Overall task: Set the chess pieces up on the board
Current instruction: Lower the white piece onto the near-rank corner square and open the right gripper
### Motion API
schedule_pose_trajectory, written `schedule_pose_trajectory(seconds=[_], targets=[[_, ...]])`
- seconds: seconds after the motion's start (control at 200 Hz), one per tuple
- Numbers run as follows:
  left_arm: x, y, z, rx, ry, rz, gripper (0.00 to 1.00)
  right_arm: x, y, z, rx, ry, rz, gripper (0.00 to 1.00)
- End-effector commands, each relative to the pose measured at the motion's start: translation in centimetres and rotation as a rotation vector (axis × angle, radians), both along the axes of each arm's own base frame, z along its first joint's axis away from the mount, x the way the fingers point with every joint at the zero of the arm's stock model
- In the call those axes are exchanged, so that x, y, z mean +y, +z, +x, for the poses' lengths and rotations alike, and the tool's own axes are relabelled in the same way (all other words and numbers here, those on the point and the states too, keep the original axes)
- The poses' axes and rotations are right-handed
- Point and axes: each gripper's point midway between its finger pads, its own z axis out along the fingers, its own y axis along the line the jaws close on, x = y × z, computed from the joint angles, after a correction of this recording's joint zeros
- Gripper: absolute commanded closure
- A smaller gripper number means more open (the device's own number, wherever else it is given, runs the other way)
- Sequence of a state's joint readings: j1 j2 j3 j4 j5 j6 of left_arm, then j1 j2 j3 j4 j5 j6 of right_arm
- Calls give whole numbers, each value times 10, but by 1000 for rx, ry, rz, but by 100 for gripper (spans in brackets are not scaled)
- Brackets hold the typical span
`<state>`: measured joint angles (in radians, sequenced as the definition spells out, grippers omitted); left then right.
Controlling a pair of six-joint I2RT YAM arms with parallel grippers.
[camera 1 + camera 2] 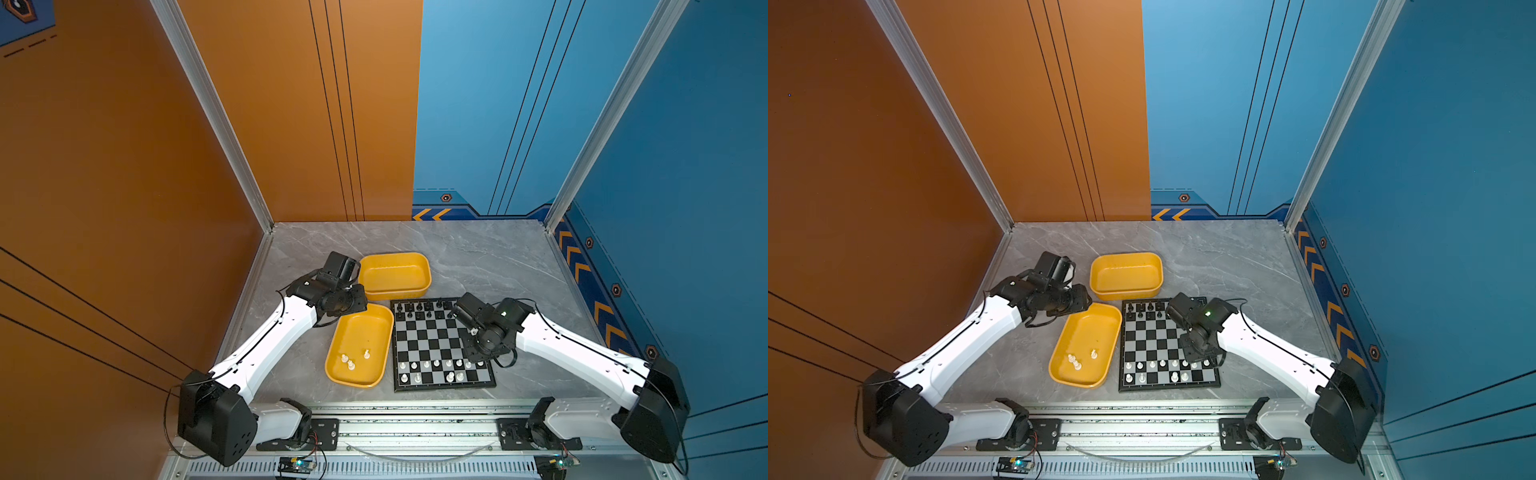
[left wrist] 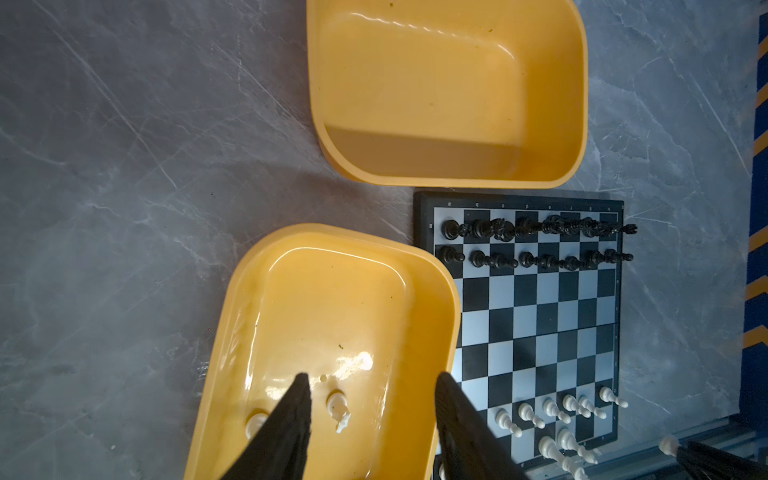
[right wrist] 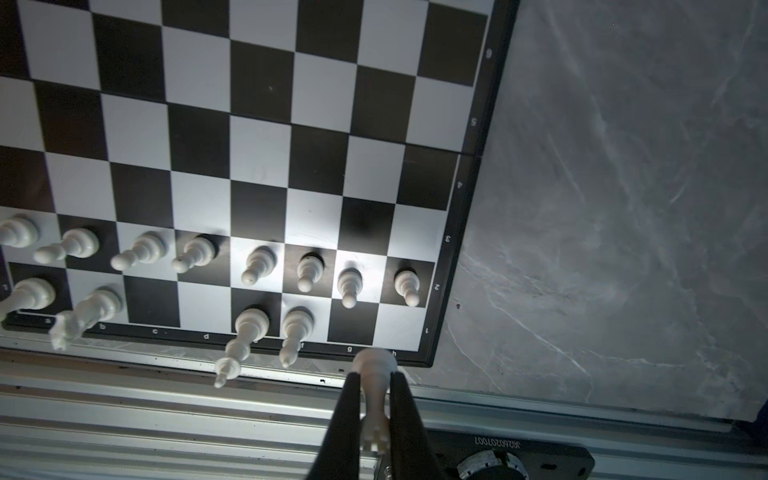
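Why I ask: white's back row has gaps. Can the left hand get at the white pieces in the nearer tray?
Probably yes. The left hand hangs open above the nearer tray, the white pieces sit uncovered below it, and the right arm is away over the board.

grey marbled worktop (image 1: 498,257) between orange wall (image 1: 124,166) and blue wall (image 1: 685,166)
far tray (image 1: 392,272) lies crosswise, near tray (image 1: 365,328) slanted just in front, both yellow, rims apart; metal rail (image 1: 415,430) along the front.

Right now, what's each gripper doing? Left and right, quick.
Left gripper: open, holding nothing, above the yellow tray.
Right gripper: shut on a white rook.
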<state>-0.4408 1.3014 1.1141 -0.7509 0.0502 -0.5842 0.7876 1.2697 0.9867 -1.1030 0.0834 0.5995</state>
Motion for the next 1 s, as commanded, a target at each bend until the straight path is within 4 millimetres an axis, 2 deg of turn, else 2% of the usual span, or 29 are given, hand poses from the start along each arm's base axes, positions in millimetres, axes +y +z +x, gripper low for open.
schedule_pose_trajectory(seconds=[0.0, 0.25, 0.571, 0.996], targets=[[-7, 8, 5, -24, 1, 16, 50, -9, -5, -4, -18, -66, 19, 91], [-20, 10, 6, -31, -22, 24, 50, -20, -24, -16, 16, -100, 39, 90], [-22, 13, 7, -41, -23, 25, 50, -17, -39, -18, 47, -106, 41, 89], [-23, 15, 10, -41, -30, 31, 50, -25, -58, -23, 71, -145, 25, 87]])
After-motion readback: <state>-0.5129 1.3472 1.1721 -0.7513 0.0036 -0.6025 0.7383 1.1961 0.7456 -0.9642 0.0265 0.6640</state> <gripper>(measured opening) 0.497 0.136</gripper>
